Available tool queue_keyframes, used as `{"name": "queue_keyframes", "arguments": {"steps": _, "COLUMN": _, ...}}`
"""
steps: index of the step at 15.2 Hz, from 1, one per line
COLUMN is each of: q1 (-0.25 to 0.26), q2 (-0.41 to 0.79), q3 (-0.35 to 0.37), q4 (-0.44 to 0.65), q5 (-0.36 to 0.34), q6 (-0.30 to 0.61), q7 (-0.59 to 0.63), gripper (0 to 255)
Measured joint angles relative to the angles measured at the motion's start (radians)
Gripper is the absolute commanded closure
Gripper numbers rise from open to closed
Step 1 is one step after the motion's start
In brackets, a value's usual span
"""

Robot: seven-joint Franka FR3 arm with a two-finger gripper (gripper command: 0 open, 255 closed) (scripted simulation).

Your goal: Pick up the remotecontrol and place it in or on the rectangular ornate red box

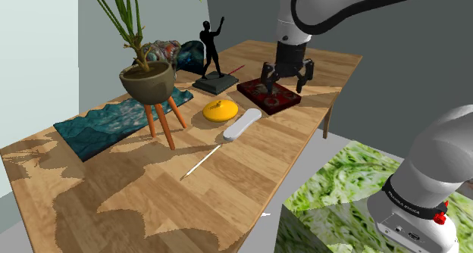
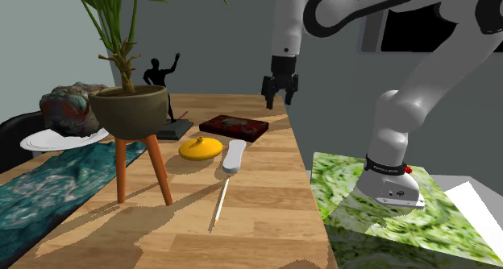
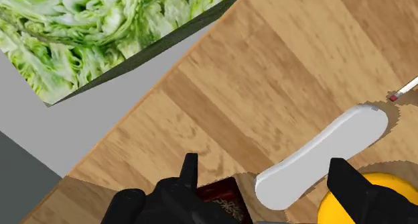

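The remote control [image 1: 241, 125] is a pale grey, elongated bar lying flat on the wooden table, next to a yellow dome. It also appears in the second exterior view [image 2: 234, 155] and in the wrist view [image 3: 321, 155]. The dark red ornate box [image 1: 269, 95] lies flat farther along the table [image 2: 234, 127], and a corner of it shows by one finger [image 3: 221, 192]. My gripper [image 1: 286, 83] hangs open and empty high above the bare wood beside the box [image 2: 279, 98]. In the wrist view the gripper [image 3: 262, 162] has its fingers wide apart, with the remote's end seen between them, well below.
A yellow dome [image 1: 220, 110] lies beside the remote. A potted plant on orange legs [image 1: 149, 81], a black figurine [image 1: 211, 51] and a blue-green runner [image 1: 114, 123] stand farther in. A thin stick [image 1: 201, 162] lies on the wood. The leaf-patterned stand [image 1: 333, 191] adjoins the table edge.
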Motion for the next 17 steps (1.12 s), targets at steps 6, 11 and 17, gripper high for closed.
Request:
{"name": "queue_keyframes", "arguments": {"steps": 6, "q1": -0.077, "q2": 0.223, "q3": 0.148, "q4": 0.084, "q5": -0.029, "q6": 0.125, "q7": 0.321, "gripper": 0}}
{"name": "queue_keyframes", "arguments": {"steps": 11, "q1": -0.131, "q2": 0.447, "q3": 0.241, "q4": 0.182, "q5": -0.136, "q6": 0.214, "q7": 0.617, "gripper": 0}}
{"name": "queue_keyframes", "arguments": {"steps": 17, "q1": -0.127, "q2": 0.692, "q3": 0.252, "q4": 0.309, "q5": -0.297, "q6": 0.269, "q7": 0.914, "gripper": 0}}
